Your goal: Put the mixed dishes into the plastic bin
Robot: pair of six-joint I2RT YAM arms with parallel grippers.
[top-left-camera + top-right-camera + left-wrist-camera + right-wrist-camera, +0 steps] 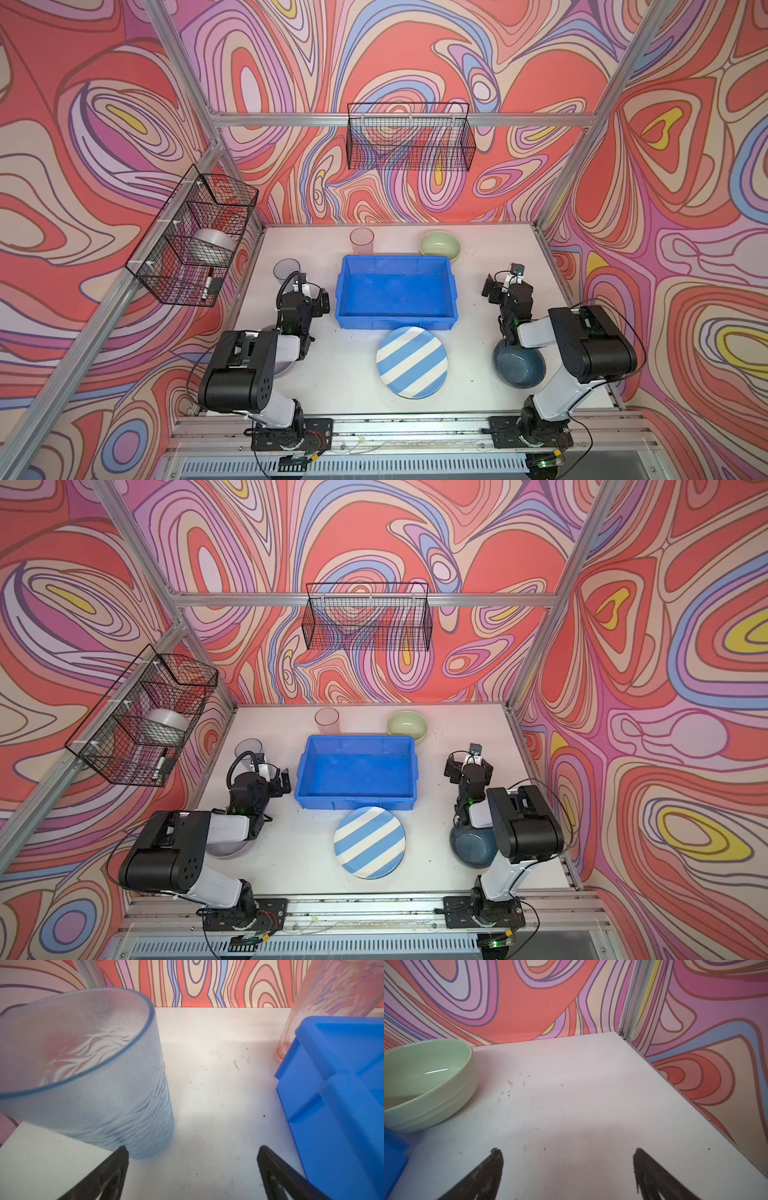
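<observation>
The plastic bin is bright blue and stands empty mid-table. Of the mixed dishes, a striped plate lies in front of it, a pink tumbler and a green bowl stand behind it. A blue tumbler stands at the left. My left gripper hangs open just short of the blue tumbler, empty. My right gripper is open over bare table, with the green bowl off to its side. A dark blue bowl and a grey bowl sit partly under the arms.
A black wire basket hangs on the back wall. Another wire basket on the left wall holds a white tape roll. Patterned walls and aluminium posts close the table on three sides.
</observation>
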